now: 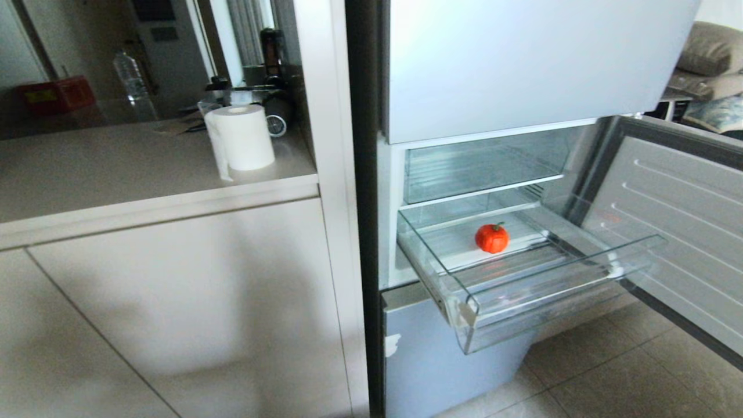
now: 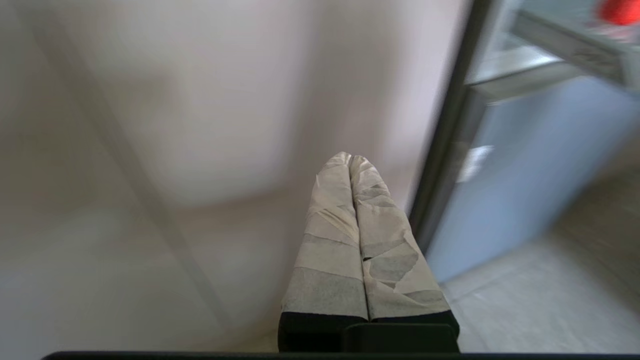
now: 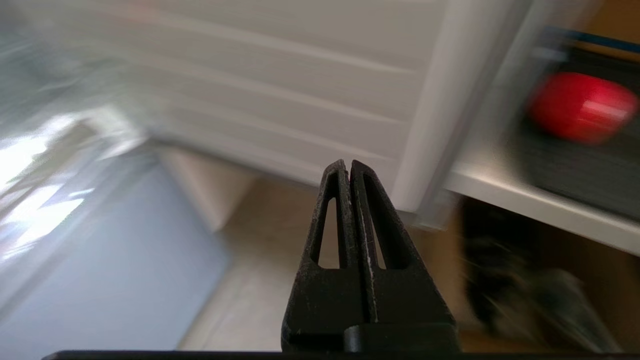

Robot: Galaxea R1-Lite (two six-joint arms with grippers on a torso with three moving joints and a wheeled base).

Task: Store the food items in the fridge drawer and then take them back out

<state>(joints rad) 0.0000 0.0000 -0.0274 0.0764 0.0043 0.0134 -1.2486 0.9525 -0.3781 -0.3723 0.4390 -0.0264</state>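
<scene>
Resting on the ribbed floor of the fridge drawer (image 1: 557, 273), toward its back and left of centre, an orange food item (image 1: 492, 238) with a small green stem, nothing touching it. Drawer pulled well out of the fridge, clear-plastic, beige tape scrap (image 1: 464, 313) at its front left corner; clear bin (image 1: 482, 168) sits pushed in directly above. Fridge door (image 1: 679, 232) swung open to the right, its ribbed inner face showing. Neither arm in the head view. Left hand (image 2: 350, 159): tape-wrapped fingers pressed together, holding nothing, low beside the pale cabinet front (image 1: 174, 302) left of the fridge. Right hand (image 3: 347, 164): black fingers closed tip to tip, empty, pointing past the lower edge of the open door; wrist view badly smeared. Red food item (image 3: 582, 106) visible there on a dark surface beyond the door, well apart from the hand. Desk (image 1: 116, 168) at left carries a paper roll (image 1: 244, 136) and a water bottle (image 1: 132, 78).
</scene>
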